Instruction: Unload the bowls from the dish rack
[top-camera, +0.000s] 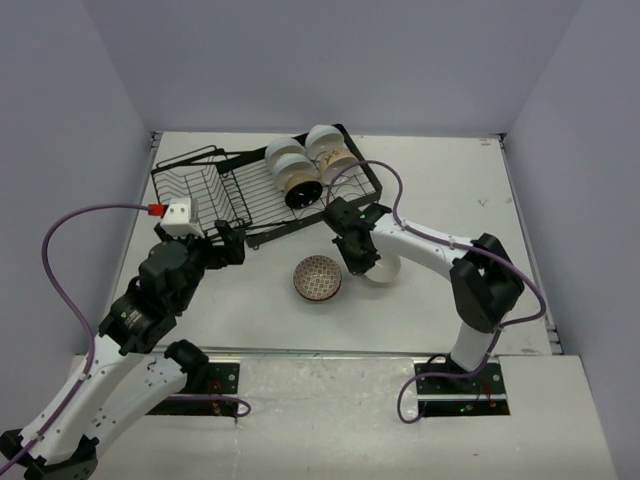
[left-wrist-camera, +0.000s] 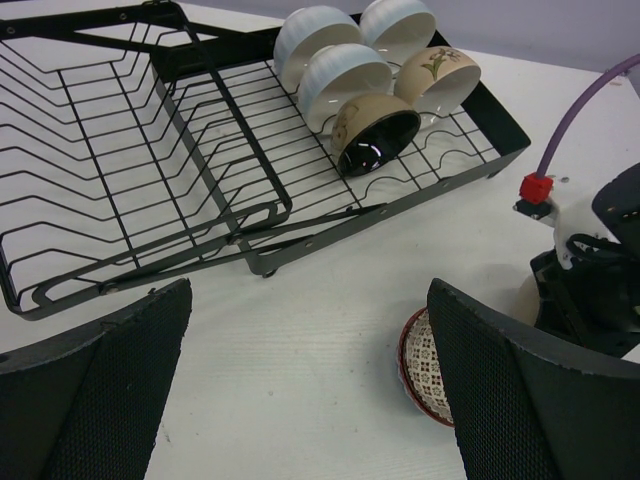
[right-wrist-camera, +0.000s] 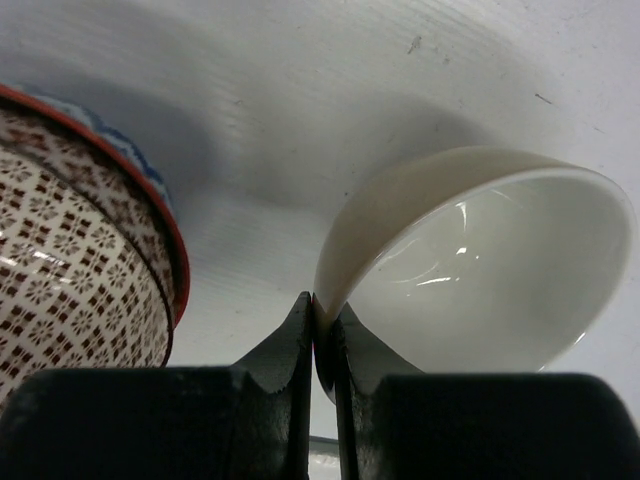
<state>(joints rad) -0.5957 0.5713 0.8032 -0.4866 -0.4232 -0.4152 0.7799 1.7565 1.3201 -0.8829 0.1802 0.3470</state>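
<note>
Right wrist view: the right hand (right-wrist-camera: 320, 322) has its two fingers pinched tight on the near rim of a white bowl (right-wrist-camera: 480, 270), one finger inside the wall and one outside. The bowl hangs tilted, mouth turned up and away from the hand, low over the desk (top-camera: 450, 180). I cannot tell whether its foot is down. Just to its left sits a red-rimmed patterned bowl (right-wrist-camera: 80, 270), upright on the desk and close to the white one without touching it.

From above, both of those bowls are out in front of the dish rack (top-camera: 200, 190), near its front right corner. Five bowls (top-camera: 300, 165) are left in the rack's right section, stood on edge in two rows, mouths tipped toward the arms. The nearest is tan with a dark inside.

The left hand (top-camera: 225, 245) hovers at the rack's front edge, spread as wide as it goes and holding nothing. The racked bowls lie ahead of it and off to its right. The right hand is occupied. My guess is it lets go first.
</note>
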